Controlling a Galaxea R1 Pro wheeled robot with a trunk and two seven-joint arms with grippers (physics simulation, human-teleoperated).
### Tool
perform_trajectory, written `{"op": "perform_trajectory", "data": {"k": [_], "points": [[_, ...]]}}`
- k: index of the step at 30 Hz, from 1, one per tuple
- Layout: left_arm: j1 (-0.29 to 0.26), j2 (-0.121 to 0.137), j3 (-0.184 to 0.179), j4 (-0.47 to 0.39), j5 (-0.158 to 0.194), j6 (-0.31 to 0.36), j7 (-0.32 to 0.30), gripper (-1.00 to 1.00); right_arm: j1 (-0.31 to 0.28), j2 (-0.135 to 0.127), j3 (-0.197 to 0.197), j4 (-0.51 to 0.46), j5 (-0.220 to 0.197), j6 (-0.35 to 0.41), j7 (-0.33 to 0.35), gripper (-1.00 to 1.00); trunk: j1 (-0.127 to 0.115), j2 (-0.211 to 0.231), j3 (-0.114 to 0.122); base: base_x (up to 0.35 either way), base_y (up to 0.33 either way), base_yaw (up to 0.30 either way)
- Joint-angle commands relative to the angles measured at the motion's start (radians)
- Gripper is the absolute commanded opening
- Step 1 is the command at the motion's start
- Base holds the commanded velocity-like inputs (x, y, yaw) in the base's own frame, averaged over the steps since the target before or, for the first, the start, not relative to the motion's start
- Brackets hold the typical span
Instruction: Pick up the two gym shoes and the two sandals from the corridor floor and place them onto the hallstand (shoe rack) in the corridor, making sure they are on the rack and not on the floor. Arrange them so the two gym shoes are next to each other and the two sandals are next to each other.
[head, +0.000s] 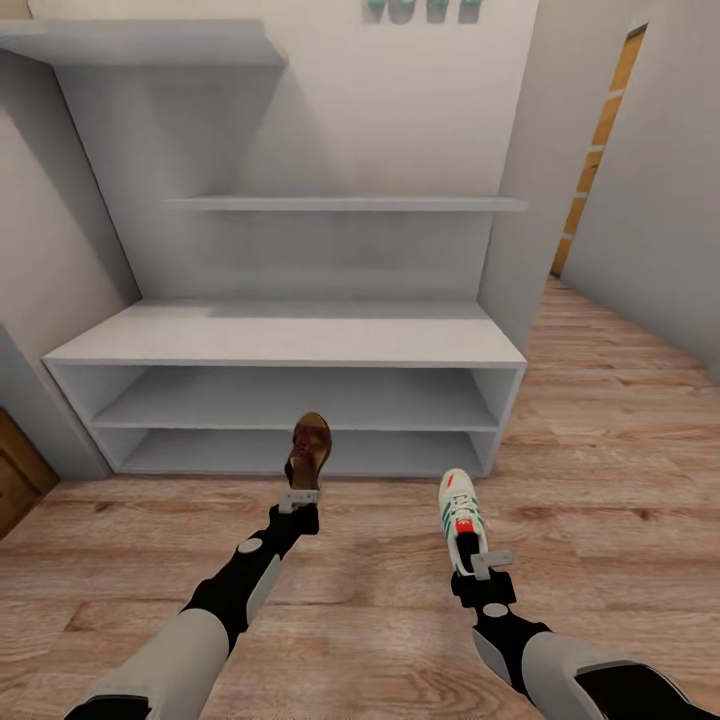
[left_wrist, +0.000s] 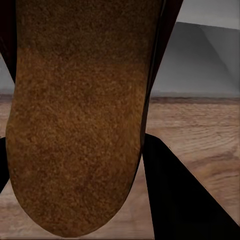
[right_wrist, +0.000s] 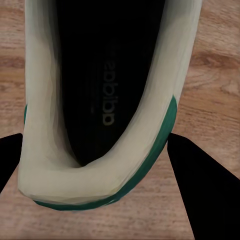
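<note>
A: Nearest us, both arms reach out over the corridor floor (head: 620, 420). The right gripper (head: 478, 566) is clamped on the heel end of a gym shoe (head: 461, 518), holding it clear of the planks with its toe pointing toward the hallstand (head: 290, 345).

B: And the right wrist camera looks straight into that gym shoe (right_wrist: 100, 100) — dark insole, white collar, green trim at the heel, wood grain behind it.

A: Over to the left gripper (head: 299, 500). It is closed on a sandal (head: 309, 450), brown and glossy, lifted just in front of the hallstand's lower shelf opening.

B: From the left wrist view the sandal (left_wrist: 80, 115) is mostly a rough brown sole, dark fingers (left_wrist: 185, 200) on either side of it, and a grey slice of the hallstand (left_wrist: 200, 65) past the floor.

A: So the sandal is the closer of the two to the hallstand, the gym shoe a bit further back from it and nearer its right end.

B: Beyond them, the hallstand's two long shelves, flat top and floating shelf (head: 350, 203) stand bare against the wall.
</note>
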Motion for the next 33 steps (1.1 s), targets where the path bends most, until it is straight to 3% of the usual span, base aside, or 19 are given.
{"op": "perform_trajectory", "data": {"k": [1, 7, 21, 33], "points": [[-0.001, 0.000, 0.003, 0.005, -0.004, -0.003, -0.005, -1.00, -0.002, 0.000, 0.005, 0.005, 0.009, -0.003, -0.009, -1.00, 0.000, 0.000, -0.001, -0.017, 0.012, 0.000], [-0.001, 0.000, 0.003, 0.006, -0.004, -0.003, -0.005, -1.00, -0.001, 0.000, 0.005, 0.005, 0.009, -0.003, -0.009, -1.00, 0.000, 0.000, -0.001, -0.047, 0.050, 0.000], [-0.001, -0.001, 0.003, 0.004, -0.004, -0.003, -0.004, -1.00, -0.001, 0.001, 0.005, 0.005, 0.009, -0.003, -0.009, -1.00, 0.000, 0.000, -0.001, -0.137, 0.240, 0.000], [-0.001, 0.000, 0.003, 0.002, -0.004, -0.003, -0.004, -1.00, -0.001, 0.002, 0.005, 0.005, 0.009, -0.003, -0.009, -1.00, 0.000, 0.000, -0.001, 0.056, 0.112, 0.000]]}}
